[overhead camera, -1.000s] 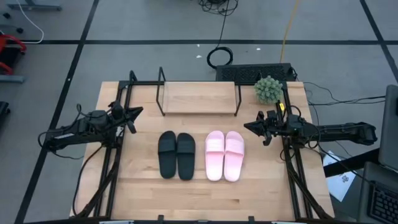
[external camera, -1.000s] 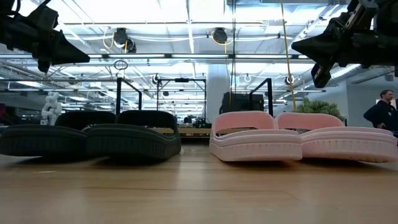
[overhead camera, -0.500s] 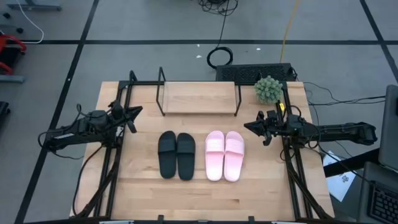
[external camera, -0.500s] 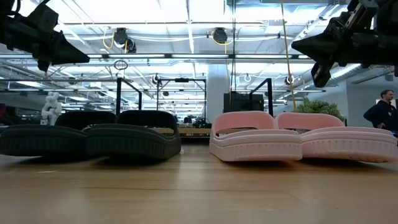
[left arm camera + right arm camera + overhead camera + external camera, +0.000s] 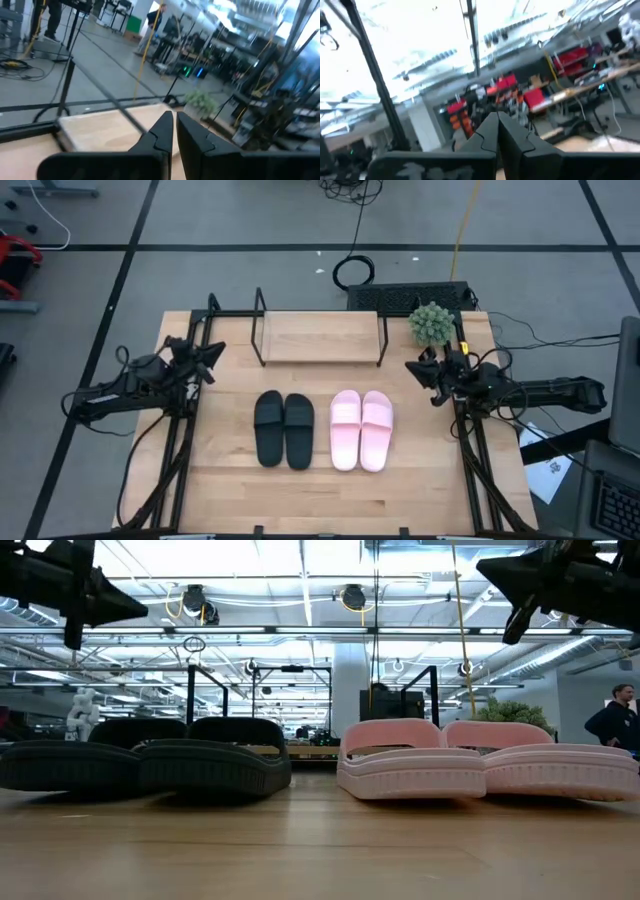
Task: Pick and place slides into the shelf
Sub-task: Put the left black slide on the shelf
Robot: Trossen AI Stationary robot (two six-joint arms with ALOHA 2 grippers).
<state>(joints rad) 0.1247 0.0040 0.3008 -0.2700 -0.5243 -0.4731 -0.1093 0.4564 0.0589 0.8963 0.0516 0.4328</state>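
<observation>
Two black slides (image 5: pixel 284 430) and two pale pink slides (image 5: pixel 360 430) lie side by side, soles down, at the middle of the table; the low view shows the black pair (image 5: pixel 145 760) and the pink pair (image 5: pixel 480 765). The shelf (image 5: pixel 320 338), a wire frame with a light board, stands at the far edge, and the left wrist view shows its board (image 5: pixel 100 127). My left gripper (image 5: pixel 214 351) hovers shut over the table's left side, left of the black pair. My right gripper (image 5: pixel 412 368) hovers shut over the right side, right of the pink pair. Both are high in the air.
A small green potted plant (image 5: pixel 432 324) stands at the far right corner, beside the shelf and just beyond my right gripper. Black arm frames run along the table's left (image 5: pixel 180 450) and right (image 5: pixel 480 470) sides. Bare wood lies near of the slides (image 5: pixel 320 500).
Both grippers have risen and tipped their fingertips upward, as the low view shows. My right gripper has also drawn back toward the far right corner, and my left a little toward the far left. The slides have stayed where they were.
</observation>
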